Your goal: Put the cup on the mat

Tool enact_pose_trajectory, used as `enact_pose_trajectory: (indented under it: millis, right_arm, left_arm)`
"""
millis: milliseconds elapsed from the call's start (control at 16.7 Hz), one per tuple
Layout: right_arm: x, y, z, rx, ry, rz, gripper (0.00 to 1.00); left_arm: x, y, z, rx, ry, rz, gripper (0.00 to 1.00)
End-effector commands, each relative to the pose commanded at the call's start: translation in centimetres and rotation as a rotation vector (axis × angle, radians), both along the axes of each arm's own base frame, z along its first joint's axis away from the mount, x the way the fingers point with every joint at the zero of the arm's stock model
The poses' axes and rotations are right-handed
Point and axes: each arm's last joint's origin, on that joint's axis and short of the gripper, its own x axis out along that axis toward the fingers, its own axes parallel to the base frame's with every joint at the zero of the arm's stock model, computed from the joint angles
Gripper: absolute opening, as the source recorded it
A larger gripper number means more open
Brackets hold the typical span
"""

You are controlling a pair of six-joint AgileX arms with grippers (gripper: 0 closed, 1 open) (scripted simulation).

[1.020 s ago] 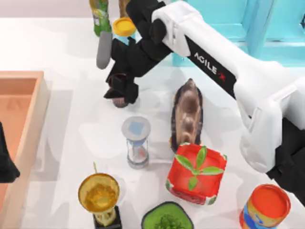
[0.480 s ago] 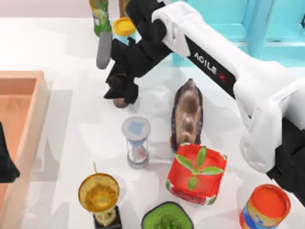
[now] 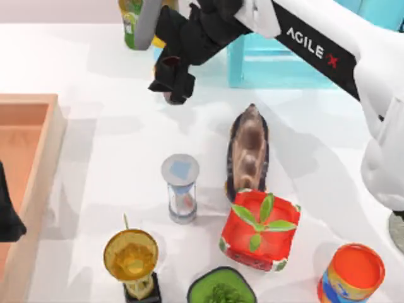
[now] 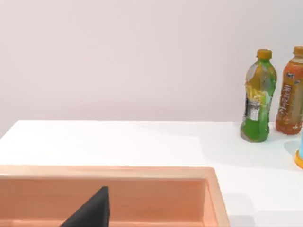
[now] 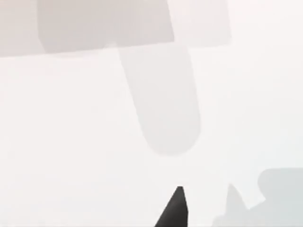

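The right gripper [image 3: 172, 81] hangs above the table's far side, near the green bottle [image 3: 130, 24] (whether it grips the cup cannot be told); the left arm [image 3: 9, 211] sits over the wooden tray [image 3: 38, 164].

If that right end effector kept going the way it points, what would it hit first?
Probably the bare table: the right end effector aims down at it, nothing between in its wrist view, though depth is unclear.
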Motion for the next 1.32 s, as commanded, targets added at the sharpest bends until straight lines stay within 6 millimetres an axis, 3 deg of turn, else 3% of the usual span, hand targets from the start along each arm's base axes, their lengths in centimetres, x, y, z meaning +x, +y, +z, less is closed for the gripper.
enact_pose_trajectory:
  millis: [240, 420, 660, 840, 1080, 1320]
  right_arm:
    - [-2.4, -5.9, 5.5, -0.023, -0.053, -0.23, 0.0]
    - [-6.0, -12.6, 7.1, -0.044, -0.044, -0.463, 0.0]
    - [-13.5, -21.4, 5.3, -0.05, 0.013, -0.8, 0.0]
    - [-19.4, -26.2, 2.8, -0.008, 0.045, -1.037, 0.0]
    - [-25.2, -29.8, -0.2, 0.086, 0.067, -1.284, 0.0]
    - [-27.5, -31.0, -1.9, 0.144, 0.08, -1.398, 0.0]
  left_arm:
    - [0.0, 0.0, 0.0, 0.0, 0.0, 0.0, 1.0]
    - [0.0, 0.0, 0.0, 0.0, 0.0, 0.0, 1.0]
    - [0.0, 0.0, 0.0, 0.0, 0.0, 0.0, 1.0]
    - [0.0, 0.0, 0.0, 0.0, 0.0, 0.0, 1.0]
    - [0.0, 0.0, 0.0, 0.0, 0.0, 0.0, 1.0]
    - [0.0, 0.0, 0.0, 0.0, 0.0, 0.0, 1.0]
